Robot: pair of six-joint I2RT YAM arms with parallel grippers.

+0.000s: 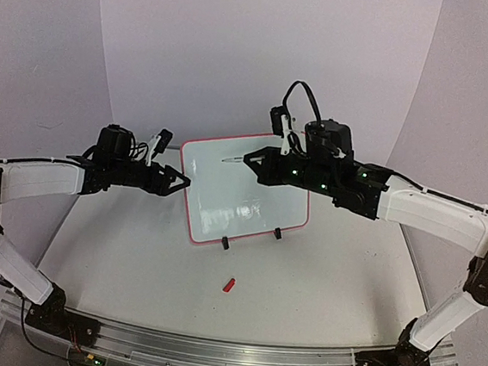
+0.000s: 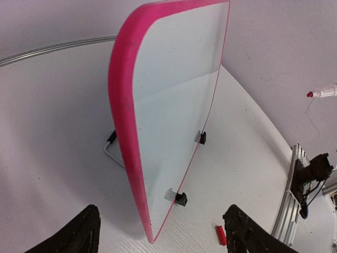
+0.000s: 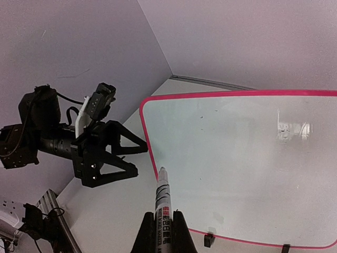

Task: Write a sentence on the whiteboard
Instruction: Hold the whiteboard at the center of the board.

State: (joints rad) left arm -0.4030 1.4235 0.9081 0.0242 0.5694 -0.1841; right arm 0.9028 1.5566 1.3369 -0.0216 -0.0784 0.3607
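Standing on two small black feet [image 1: 225, 243] near the middle of the white desk [image 1: 134, 250], the small rectangular glossy whiteboard [image 1: 234, 195] with rounded corners and a thin red-pink rim leans back slightly, its face turned toward the near edge of the desk. The left fingers [image 2: 79, 237] are spread wide and grip nothing. They hang just beside the board's left edge, level with its upper half, and whether they touch the rim cannot be told. The right fingers [image 3: 143, 243] are clamped on a white-barrelled marker pen [image 3: 162, 211] with red and black print, which points at the board's upper left area with its tip well short of the surface. There is no contact. A small red cap [image 1: 229, 284] lies on the desk in front of the board, toward the near edge.
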